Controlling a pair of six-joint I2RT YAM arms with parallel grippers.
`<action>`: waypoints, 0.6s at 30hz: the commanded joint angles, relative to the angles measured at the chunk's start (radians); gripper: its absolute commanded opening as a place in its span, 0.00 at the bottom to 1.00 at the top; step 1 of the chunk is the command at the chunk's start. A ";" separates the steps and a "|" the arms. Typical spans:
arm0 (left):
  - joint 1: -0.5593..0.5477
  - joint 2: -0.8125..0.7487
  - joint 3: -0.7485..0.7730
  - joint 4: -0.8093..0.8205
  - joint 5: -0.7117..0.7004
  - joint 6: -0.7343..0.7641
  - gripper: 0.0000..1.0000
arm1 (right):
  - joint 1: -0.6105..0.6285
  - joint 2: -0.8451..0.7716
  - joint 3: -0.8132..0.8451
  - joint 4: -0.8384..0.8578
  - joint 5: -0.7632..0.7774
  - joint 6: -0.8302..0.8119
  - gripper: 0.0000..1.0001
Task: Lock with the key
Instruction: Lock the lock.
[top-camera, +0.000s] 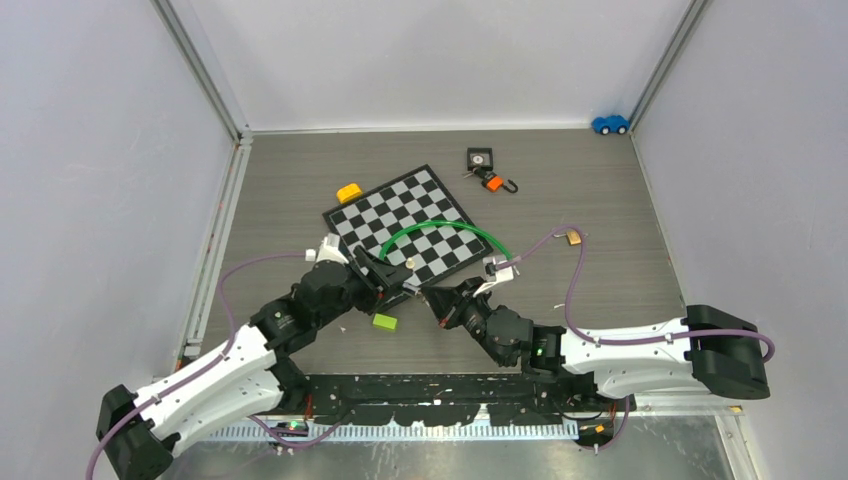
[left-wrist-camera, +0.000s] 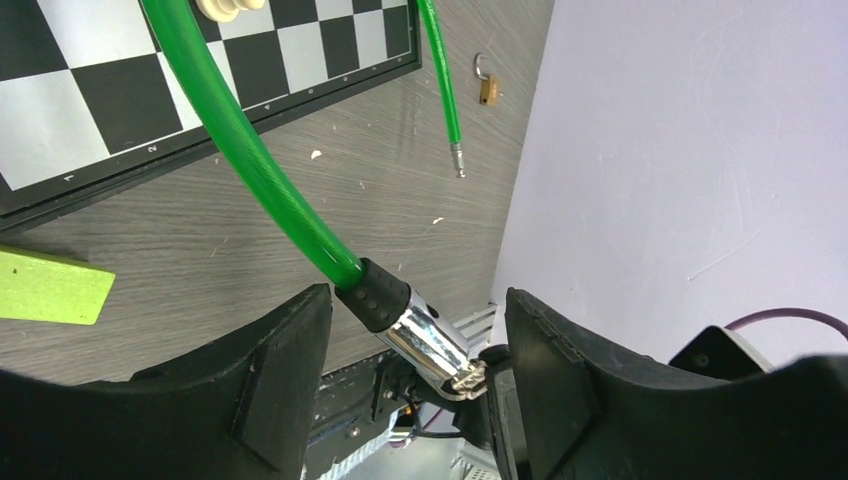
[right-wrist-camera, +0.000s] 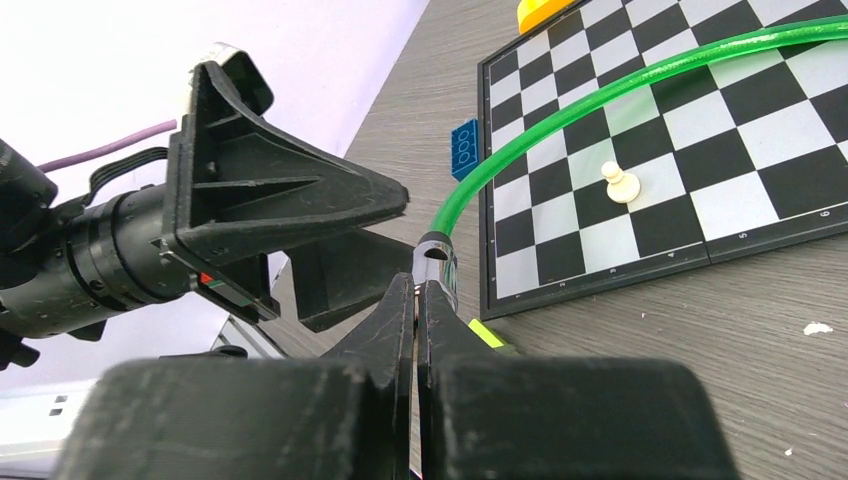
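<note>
The green plastic-coated cable lock (left-wrist-camera: 262, 190) arcs over the black-and-white chessboard (top-camera: 405, 222). Its chrome barrel end (left-wrist-camera: 432, 348) sits loose between the spread left hand (left-wrist-camera: 415, 305). The right hand (right-wrist-camera: 418, 292), pressed together at the barrel, could shove it aside. A key is visible. Both arms reach well above the table, hands facing each other.

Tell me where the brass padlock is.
Top view: the brass padlock lies on the table, right of the chessboard, near the free end of the green cable lock.
</note>
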 joint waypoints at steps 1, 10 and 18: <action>0.000 0.037 -0.010 0.048 0.030 -0.018 0.65 | 0.001 0.010 0.051 0.096 0.008 -0.001 0.00; 0.000 0.063 -0.035 0.083 0.015 -0.029 0.52 | 0.000 0.018 0.050 0.109 -0.028 0.006 0.00; 0.000 0.089 -0.037 0.125 -0.004 -0.030 0.35 | 0.001 0.021 0.026 0.125 -0.078 0.023 0.00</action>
